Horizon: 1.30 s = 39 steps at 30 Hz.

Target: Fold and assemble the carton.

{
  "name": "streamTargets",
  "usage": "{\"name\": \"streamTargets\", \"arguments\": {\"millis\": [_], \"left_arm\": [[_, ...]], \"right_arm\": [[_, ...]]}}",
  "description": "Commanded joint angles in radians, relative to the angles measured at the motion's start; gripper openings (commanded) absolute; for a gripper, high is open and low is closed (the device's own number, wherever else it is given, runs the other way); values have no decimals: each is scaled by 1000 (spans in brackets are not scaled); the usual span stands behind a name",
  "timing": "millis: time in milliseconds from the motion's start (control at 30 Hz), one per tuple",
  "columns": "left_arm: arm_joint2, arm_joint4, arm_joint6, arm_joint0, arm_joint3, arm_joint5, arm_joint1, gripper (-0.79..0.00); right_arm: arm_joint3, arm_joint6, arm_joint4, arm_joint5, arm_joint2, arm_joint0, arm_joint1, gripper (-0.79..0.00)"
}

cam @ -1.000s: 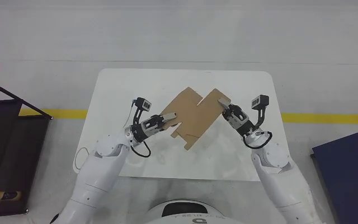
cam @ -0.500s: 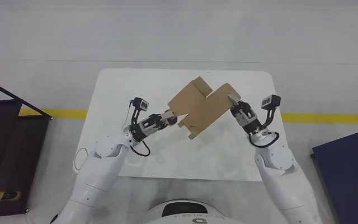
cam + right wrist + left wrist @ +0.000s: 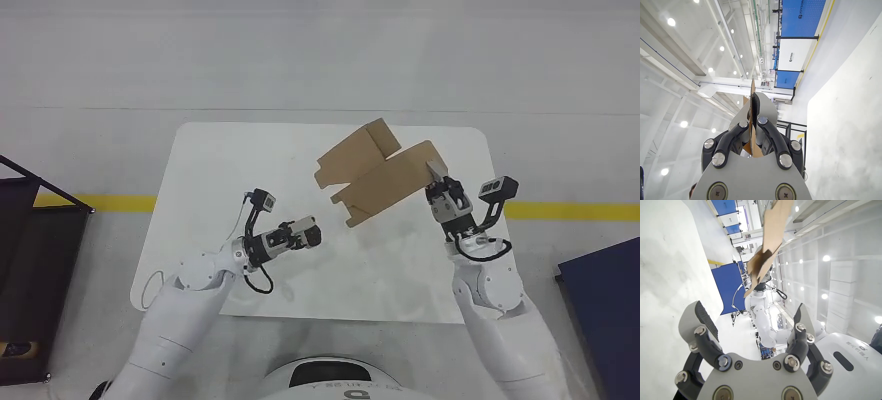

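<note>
A flat brown carton (image 3: 375,172) hangs in the air over the far right part of the white table (image 3: 220,180), held by one edge. My right gripper (image 3: 437,186) is shut on that edge; in the right wrist view the cardboard (image 3: 751,117) is pinched between the fingers. My left gripper (image 3: 312,234) stands open over the middle of the table, apart from the carton and nearer the front. In the left wrist view its fingertips (image 3: 700,311) are spread with nothing between them, and the carton (image 3: 768,247) shows farther off with the right arm behind it.
A yellow floor line (image 3: 100,202) runs past both sides of the table. A dark frame (image 3: 40,260) stands on the floor at the left, and a blue panel (image 3: 610,300) lies at the right.
The left gripper has let go of the carton and drawn back toward the table's front. The right gripper has lifted the carton up and toward the far right.
</note>
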Motion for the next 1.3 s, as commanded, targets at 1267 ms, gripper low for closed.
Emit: {"name": "streamTargets", "arguments": {"millis": [1267], "left_arm": [[157,25,203,-178,111,10,-51,-89]], "right_arm": [[-51,12,-12,5,5,-58,-20,-785]]}}
